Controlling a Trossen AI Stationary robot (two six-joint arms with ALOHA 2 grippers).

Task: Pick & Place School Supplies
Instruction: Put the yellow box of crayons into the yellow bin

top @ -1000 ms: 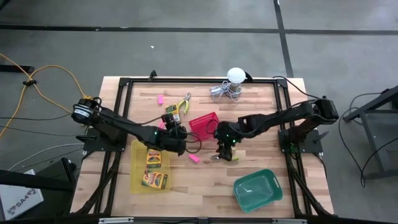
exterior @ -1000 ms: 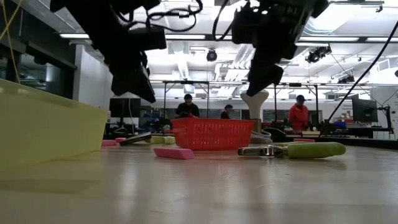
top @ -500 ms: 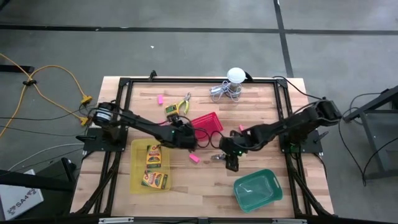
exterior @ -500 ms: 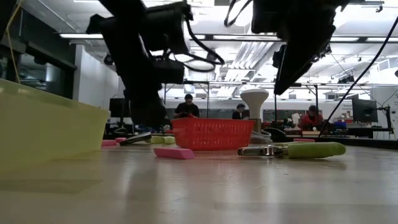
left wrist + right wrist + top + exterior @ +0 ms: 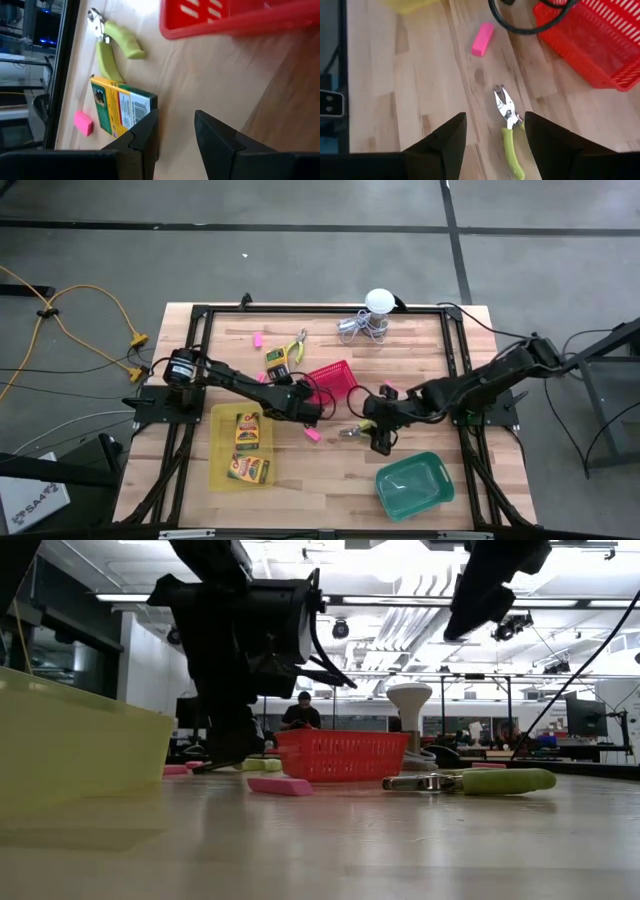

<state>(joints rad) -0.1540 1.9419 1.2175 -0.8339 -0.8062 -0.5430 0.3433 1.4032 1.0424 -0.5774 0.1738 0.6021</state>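
My left gripper (image 5: 308,410) is open and low over the wood just left of the red basket (image 5: 333,378). A crayon box (image 5: 122,110), green-handled pliers (image 5: 112,50) and a pink eraser (image 5: 83,122) lie on the table ahead of it. My right gripper (image 5: 380,440) is open above and slightly right of a second pair of pliers (image 5: 509,135), which lies flat on the table (image 5: 355,430). Another pink eraser (image 5: 483,39) lies left of those pliers. Two crayon boxes (image 5: 248,450) lie in the yellow tray (image 5: 218,470).
The green tray (image 5: 413,483) sits near the front edge, right of my right gripper. A white ball with coiled wire (image 5: 375,315) stands at the far edge. The red basket lies between the two arms. People stand in the room behind the table (image 5: 302,712).
My right gripper has risen from just over the pliers and drifted toward the near edge and right; the pliers stay flat on the table. My left gripper has come down and moved right, toward the red basket.
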